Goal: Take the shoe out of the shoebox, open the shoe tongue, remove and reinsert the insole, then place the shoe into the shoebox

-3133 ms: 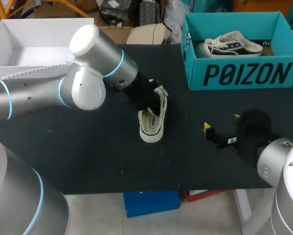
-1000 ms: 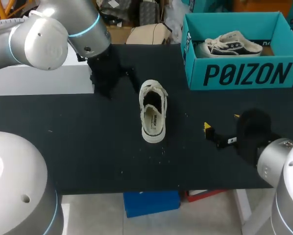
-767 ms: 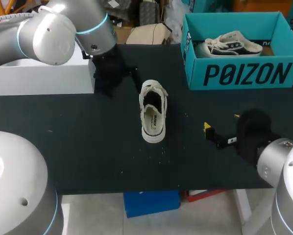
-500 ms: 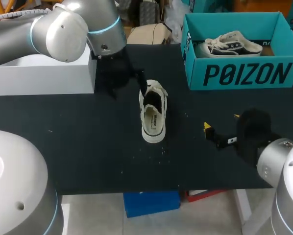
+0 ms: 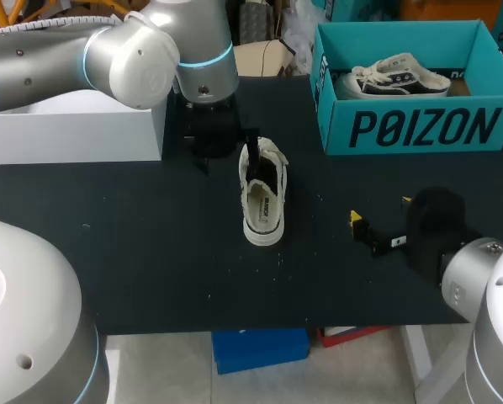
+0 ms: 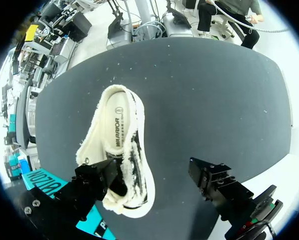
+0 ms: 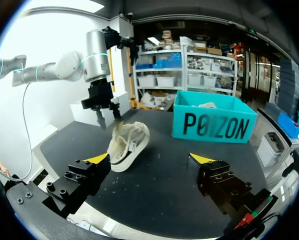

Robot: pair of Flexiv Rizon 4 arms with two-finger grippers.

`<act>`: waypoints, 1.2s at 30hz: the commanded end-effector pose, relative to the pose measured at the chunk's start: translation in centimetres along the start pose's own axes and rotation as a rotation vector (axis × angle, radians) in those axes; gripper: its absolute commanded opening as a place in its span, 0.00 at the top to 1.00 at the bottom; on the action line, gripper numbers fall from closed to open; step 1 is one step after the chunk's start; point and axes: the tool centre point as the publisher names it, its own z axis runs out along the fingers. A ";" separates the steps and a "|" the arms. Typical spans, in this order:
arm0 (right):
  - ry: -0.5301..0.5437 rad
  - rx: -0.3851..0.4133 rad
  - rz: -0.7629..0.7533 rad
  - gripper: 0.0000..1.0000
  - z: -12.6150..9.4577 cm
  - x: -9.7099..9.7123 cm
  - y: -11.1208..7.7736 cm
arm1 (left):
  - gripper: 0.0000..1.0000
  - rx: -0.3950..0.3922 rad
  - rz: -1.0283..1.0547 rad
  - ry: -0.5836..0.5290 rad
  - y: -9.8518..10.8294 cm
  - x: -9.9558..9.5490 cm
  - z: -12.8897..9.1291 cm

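Hovering over the cream canvas shoe (image 5: 262, 202) standing in the middle of the black desk (image 5: 150, 252), the left end effector (image 6: 152, 175) is spread wide, one finger (image 6: 97, 182) at the tongue (image 6: 134, 157), apparently to pull it open, while the right end effector (image 7: 149, 159), also wide, sits by the right edge.

This looks like a robotics lab or test workshop. Two grey industrial robot arms with blue-lit joint rings, the left arm (image 5: 108, 59) and the right arm (image 5: 479, 278), stand at a black-topped work table (image 5: 150, 252). Test props sit on it: one canvas shoe (image 5: 262, 198) and a teal shoebox (image 5: 420, 126). A plain white box (image 5: 75, 135) stands at its far left.
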 end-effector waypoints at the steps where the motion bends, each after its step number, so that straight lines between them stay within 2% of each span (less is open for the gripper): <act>1: -0.025 0.001 0.001 0.00 0.0 0.7 0.1 | 0.35 -0.003 -0.008 0.015 0.0 -0.1 0.4; 7: -0.025 0.001 0.001 0.00 0.0 0.7 0.1 | 0.41 -0.003 -0.030 0.036 -0.2 0.7 1.1; 13: -0.025 0.001 0.001 0.00 0.0 0.7 0.1 | 0.41 -0.023 -0.064 0.044 0.2 1.1 2.5; 20: -0.025 0.001 0.001 0.00 0.0 0.7 0.1 | 0.38 -0.020 -0.087 0.026 0.6 0.9 4.4; 28: -0.025 0.001 0.001 0.00 0.0 0.7 0.1 | 0.43 -0.023 -0.087 0.030 0.9 0.3 6.0; 32: -0.025 0.001 0.001 0.00 0.0 0.7 0.1 | 0.61 -0.028 -0.085 0.036 0.9 0.2 6.3; 34: -0.025 0.001 0.001 0.00 0.0 0.7 0.1 | 0.73 -0.031 -0.077 0.040 0.9 0.1 6.5; 35: -0.025 0.001 0.001 0.00 0.0 0.7 0.1 | 0.96 -0.034 -0.073 0.043 0.9 0.1 6.5; 36: -0.025 0.001 0.001 0.00 0.0 0.7 0.1 | 1.00 -0.041 -0.067 0.051 0.9 0.0 6.5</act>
